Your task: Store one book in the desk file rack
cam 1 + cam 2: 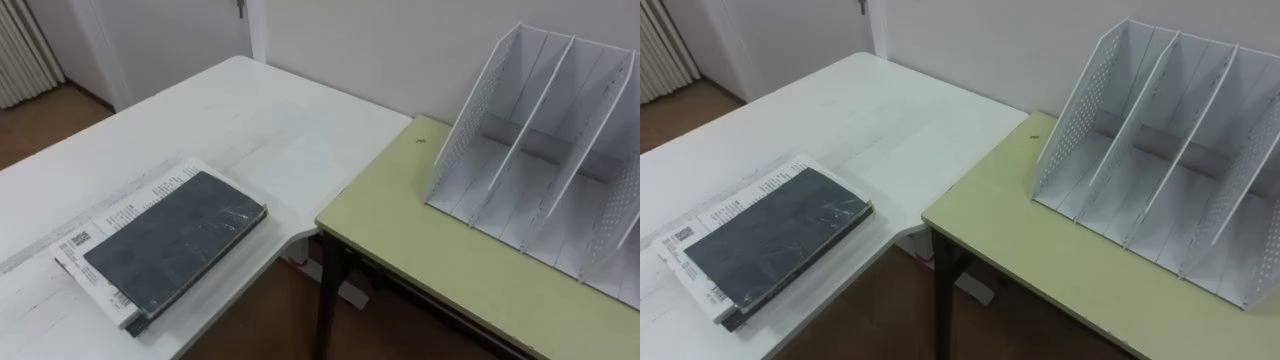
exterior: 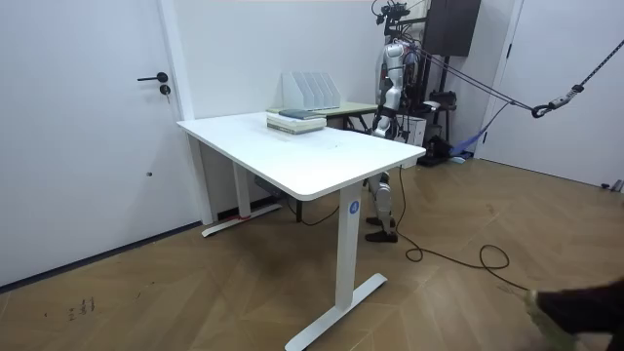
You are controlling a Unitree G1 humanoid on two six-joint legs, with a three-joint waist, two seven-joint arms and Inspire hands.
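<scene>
Books: two lay flat in a stack near the front corner of the white desk, a dark-covered book on top of a white printed book, offset so that a strip of the white one showed along its long side.
File rack: stood on the green table, well apart from the stack and to its right. Its slots were bare, its dividers slanted, and its open side faced the robot.
Gap: the two tabletops met along a side edge, with open floor below between the stack and the rack.
Robot: stood at the far side of the white desk, beside the green table, as seen in the room view.
Left hand: low at the robot's side. Whether it stood open or closed could not be told at that range.
Step in hand: judged the very start. No book was lifted and the reach was not yet begun.
Next move: judged to call for a reach to the left, a hold on the dark-covered book alone at its free edge without dragging the white printed book, then a turn to upright and a carry across the gap into one slot.
</scene>
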